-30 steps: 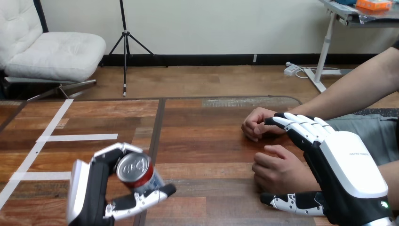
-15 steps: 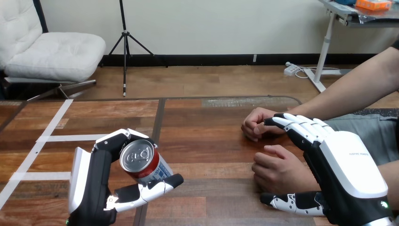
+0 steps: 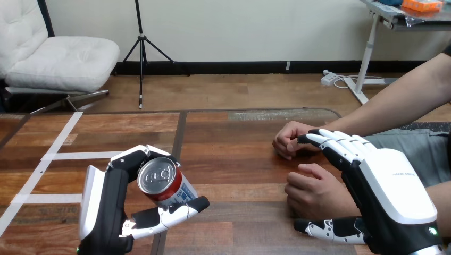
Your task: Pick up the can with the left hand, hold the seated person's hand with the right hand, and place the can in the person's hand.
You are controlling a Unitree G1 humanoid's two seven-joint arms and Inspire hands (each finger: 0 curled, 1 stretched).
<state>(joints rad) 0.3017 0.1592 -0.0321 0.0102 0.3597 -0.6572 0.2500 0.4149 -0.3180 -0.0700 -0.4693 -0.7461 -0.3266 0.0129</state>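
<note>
Gripping a red and silver drink can [image 3: 161, 182], the robot's left hand [image 3: 103, 207] is raised over the near left part of the brown wooden counter [image 3: 234, 135]. Its fingers [image 3: 133, 156] curl over the can's far side and its thumb [image 3: 170, 211] wraps under the near side. The can lies tilted in that grasp, with its shiny top turned up toward the camera.

At the right, the robot's right hand [image 3: 396, 194] reaches in with its white back upward. Its fingers are stretched out nearly straight and its thumb is spread wide toward the near edge. The person's near hand [image 3: 314, 194] rests loosely closed on the counter in the gap between that thumb and those fingers. No finger is seen curled round it. The tips of the straight fingers reach as far as the person's far hand [image 3: 290, 139], which lies on the counter just beyond. Whether they touch it cannot be told.

The can is well apart from both of the person's hands. Strips of white tape [image 3: 88, 155] cross the counter at the left.
</note>
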